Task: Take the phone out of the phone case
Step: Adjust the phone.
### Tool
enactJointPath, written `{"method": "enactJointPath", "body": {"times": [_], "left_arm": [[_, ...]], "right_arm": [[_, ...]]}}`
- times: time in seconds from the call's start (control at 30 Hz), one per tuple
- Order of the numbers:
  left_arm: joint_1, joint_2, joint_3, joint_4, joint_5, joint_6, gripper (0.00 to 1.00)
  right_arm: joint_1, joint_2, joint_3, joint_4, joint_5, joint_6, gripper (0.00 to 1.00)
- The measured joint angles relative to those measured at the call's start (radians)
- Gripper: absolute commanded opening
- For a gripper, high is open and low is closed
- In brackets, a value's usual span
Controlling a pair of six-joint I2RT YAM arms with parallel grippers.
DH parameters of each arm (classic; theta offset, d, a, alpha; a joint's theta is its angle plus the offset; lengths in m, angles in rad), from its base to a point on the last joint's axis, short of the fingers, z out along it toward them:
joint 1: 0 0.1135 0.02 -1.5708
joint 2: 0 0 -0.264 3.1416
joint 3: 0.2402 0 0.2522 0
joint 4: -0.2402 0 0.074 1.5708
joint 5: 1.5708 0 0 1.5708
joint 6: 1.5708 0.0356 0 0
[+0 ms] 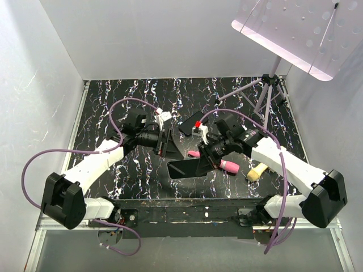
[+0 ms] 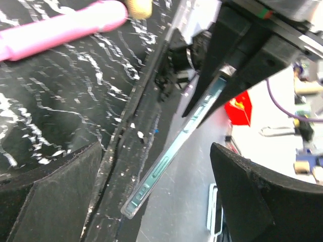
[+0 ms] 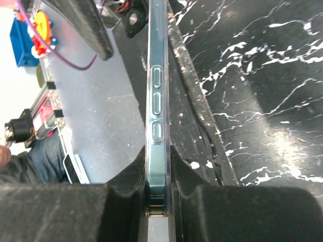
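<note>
My right pincer [image 3: 157, 199] is pinching the phone [image 1: 190, 168] by one end and holds it up near the front edge of the counter [image 1: 113, 107]. The clear case [image 3: 155, 101] is wrapped round it. My left pincer [image 2: 156, 201] is spread wide, and the phone's free end lies between its fingers, apart from both.

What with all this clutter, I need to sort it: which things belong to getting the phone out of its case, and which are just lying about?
For the job: phone; case on it; right fingers, shut on both; left fingers, open.
Lying about: second black phone; pink cylinder; cream piece; tripod.
</note>
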Motion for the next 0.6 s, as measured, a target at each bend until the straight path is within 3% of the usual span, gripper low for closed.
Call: {"method": "enactJointPath", "body": {"times": [0.13,0.27,0.33,0.47,0.53,0.6], "left_arm": [[-0.04,0.0,-0.023,0.057,0.108,0.009,0.82],[-0.12,0.012,-0.043,0.09,0.182,0.006,0.68],[-0.145,0.028,-0.043,0.105,0.217,-0.004,0.51],[-0.147,0.052,-0.042,0.126,0.261,-0.02,0.31],[-0.147,0.062,-0.039,0.134,0.275,-0.029,0.05],[-0.147,0.066,-0.035,0.153,0.316,-0.018,0.0]], "right_arm": [[-0.005,-0.02,-0.031,-0.008,-0.07,-0.029,0.01],[-0.034,-0.024,-0.035,-0.003,-0.15,-0.04,0.01],[-0.058,-0.03,-0.035,0.001,-0.2,-0.043,0.01],[-0.088,-0.034,-0.034,0.001,-0.267,-0.058,0.01],[-0.088,-0.034,-0.034,0.0,-0.29,-0.062,0.01],[-0.089,-0.033,-0.034,-0.007,-0.294,-0.057,0.01]]}}
